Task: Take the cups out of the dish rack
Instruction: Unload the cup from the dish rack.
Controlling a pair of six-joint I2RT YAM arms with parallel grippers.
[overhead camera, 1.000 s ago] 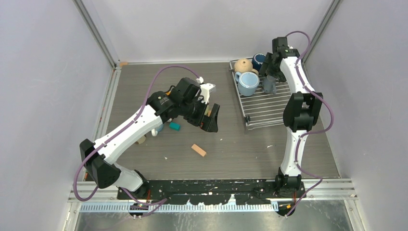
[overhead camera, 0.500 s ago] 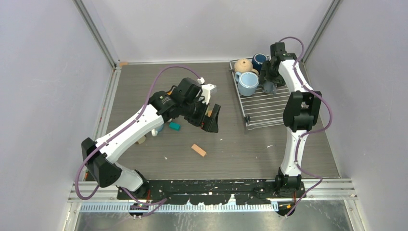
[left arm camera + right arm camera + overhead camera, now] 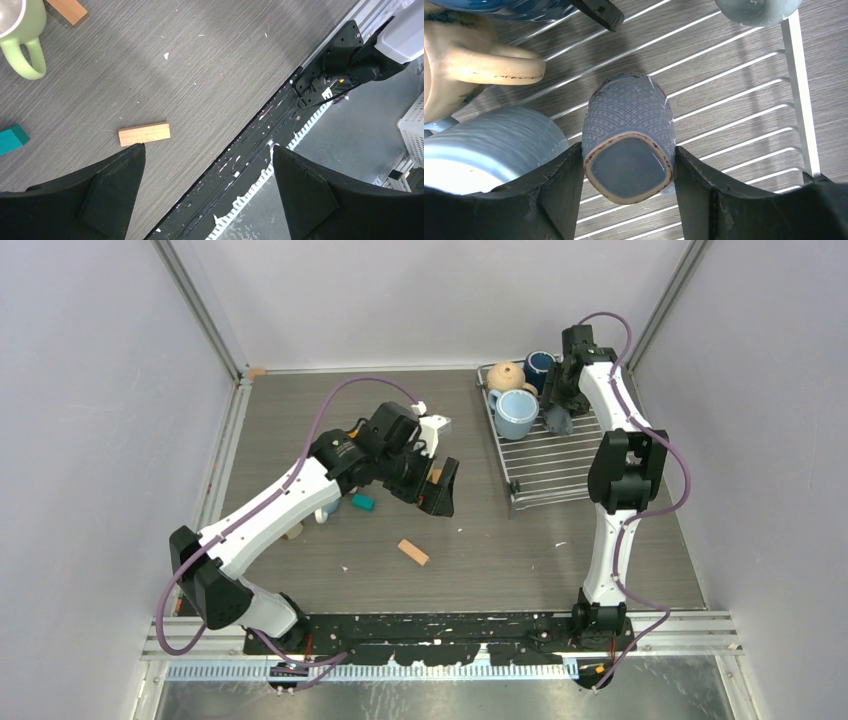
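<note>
Gripping a grey-blue cup (image 3: 629, 112), the right hand (image 3: 626, 152) hides its sides; left hand (image 3: 207, 150) gapes empty.

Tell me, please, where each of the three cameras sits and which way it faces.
Top external: fixed above and behind the bases, looking down on the table, dish rack, both arms, left hand and right hand.
Left wrist: looks down at a wooden block, a lime green mug and the table's near edge; its fingers stand wide apart.
Right wrist: looks down into the rack; its fingers touch both sides of a grey-blue cup.
Shared: top and left wrist both show the block.
</note>
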